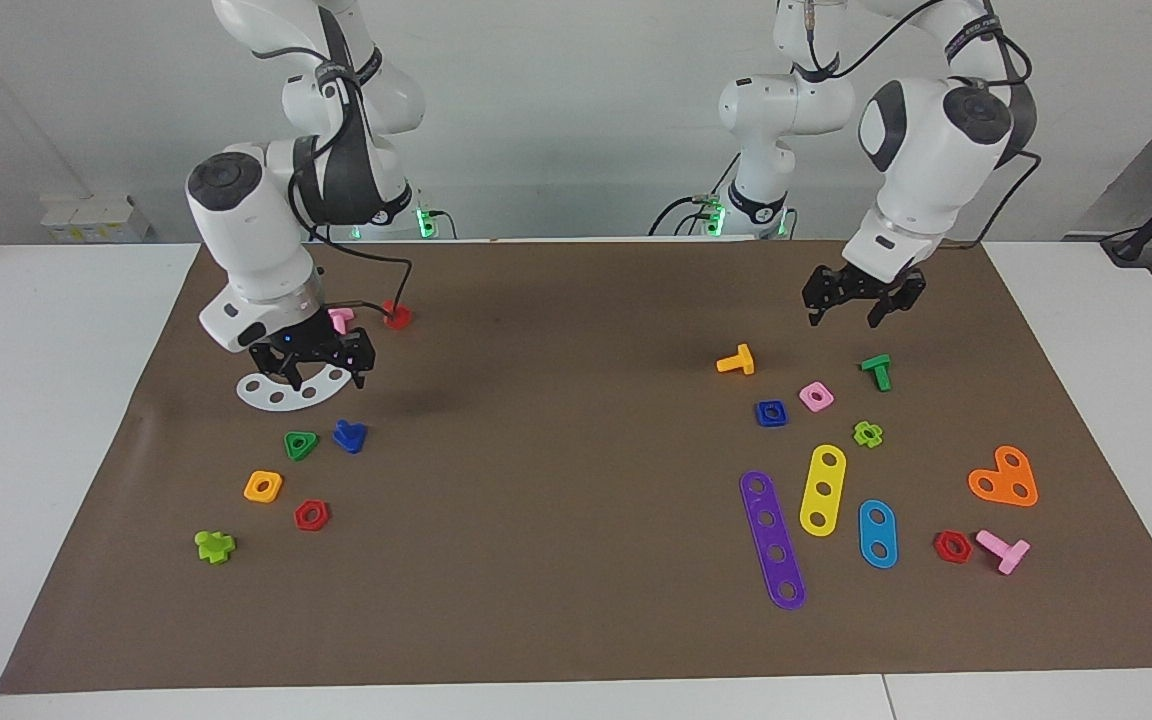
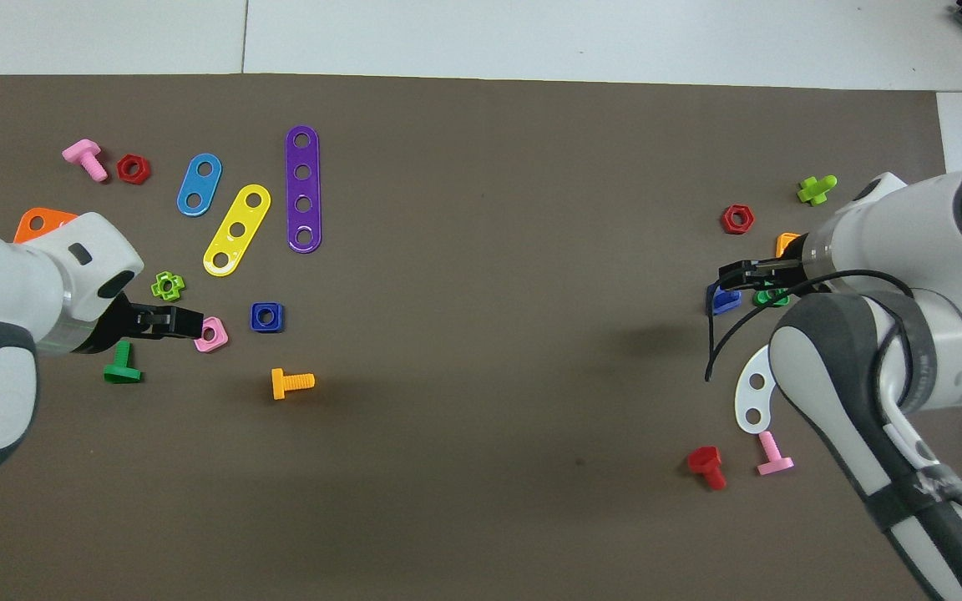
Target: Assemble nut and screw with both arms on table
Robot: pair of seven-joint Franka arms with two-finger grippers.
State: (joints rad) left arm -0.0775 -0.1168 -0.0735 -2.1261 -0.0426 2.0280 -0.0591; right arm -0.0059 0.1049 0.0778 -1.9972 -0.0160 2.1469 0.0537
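Note:
The dark-blue square nut (image 1: 771,413) lies flat on the brown mat (image 1: 576,520) toward the left arm's end; it also shows in the overhead view (image 2: 266,316). The dark-blue screw (image 1: 349,436) lies toward the right arm's end, beside a green triangular nut (image 1: 300,445); from overhead the screw (image 2: 723,302) is partly covered. My left gripper (image 1: 849,312) hangs open and empty in the air, over the mat between a green screw and an orange screw. My right gripper (image 1: 324,374) hangs open and empty well above the mat, close to the blue screw.
A pink square nut (image 1: 816,396), orange screw (image 1: 736,361) and green screw (image 1: 877,371) lie around the blue nut. Purple (image 1: 774,540), yellow and blue strips lie farther out. An orange-yellow square nut (image 1: 263,486) and red hex nut (image 1: 311,515) lie near the blue screw.

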